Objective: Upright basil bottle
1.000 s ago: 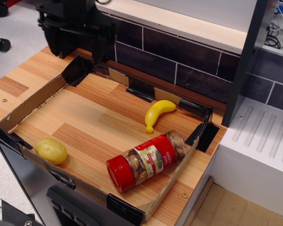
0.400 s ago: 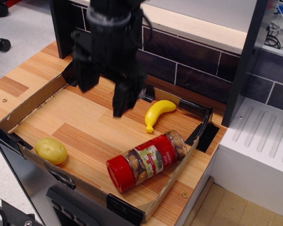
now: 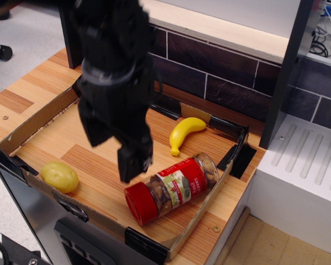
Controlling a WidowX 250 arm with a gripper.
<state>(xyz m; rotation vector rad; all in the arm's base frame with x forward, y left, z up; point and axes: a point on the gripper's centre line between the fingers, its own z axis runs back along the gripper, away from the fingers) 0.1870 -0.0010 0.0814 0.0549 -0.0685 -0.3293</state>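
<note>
The basil bottle (image 3: 174,188) lies on its side in the tray's front right part, red cap toward the front left, clear body with red-and-white label toward the back right. My black gripper (image 3: 113,152) hangs above the tray, just left of and above the bottle's cap. Its two fingers (image 3: 133,163) point down with a wide gap between them, so it is open and empty. It does not touch the bottle.
A shallow cardboard tray (image 3: 38,118) with black corner clips sits on the wooden table. A yellow banana (image 3: 183,133) lies behind the bottle. A yellow-green lemon-like fruit (image 3: 59,176) lies at the tray's front left. A dark tiled wall stands behind; a white unit (image 3: 306,176) stands at the right.
My gripper has come from the tray's back left corner forward and down, toward the bottle's cap end. The bottle, banana and fruit have not moved.
</note>
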